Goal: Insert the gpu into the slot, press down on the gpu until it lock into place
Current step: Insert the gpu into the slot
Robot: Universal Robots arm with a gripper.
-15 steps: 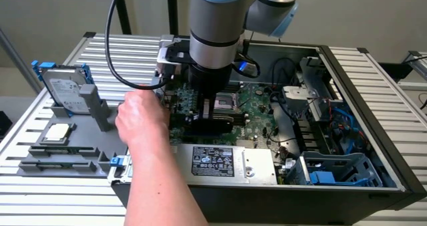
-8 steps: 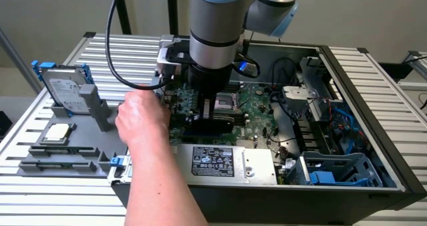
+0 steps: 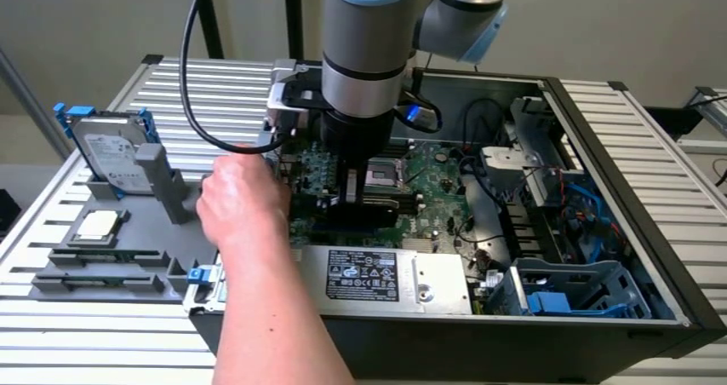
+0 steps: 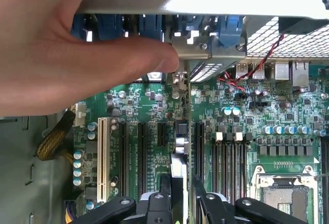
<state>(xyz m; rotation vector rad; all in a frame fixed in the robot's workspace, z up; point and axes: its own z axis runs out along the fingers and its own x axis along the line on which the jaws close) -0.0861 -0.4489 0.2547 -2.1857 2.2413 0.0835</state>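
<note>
My gripper (image 3: 354, 191) hangs inside the open computer case (image 3: 591, 87), shut on the gpu (image 3: 354, 219), a black card standing upright on the green motherboard (image 3: 437, 189). In the wrist view the gpu (image 4: 179, 170) is seen edge-on between my gripper's (image 4: 180, 196) two black fingers, running toward the metal bracket (image 4: 198, 62) at the case's rear wall. The slot is hidden beneath the card. A person's hand (image 3: 244, 202) reaches in from the exterior view's left; its thumb (image 4: 149, 59) rests by the bracket end of the card.
A silver labelled power supply (image 3: 392, 274) lies at the case's near side, a blue drive cage (image 3: 568, 291) at the exterior view's right. Black sockets (image 4: 229, 154), a white slot (image 4: 103, 152) and the CPU socket (image 4: 285, 193) flank the card. A hard drive (image 3: 108, 155) stands outside.
</note>
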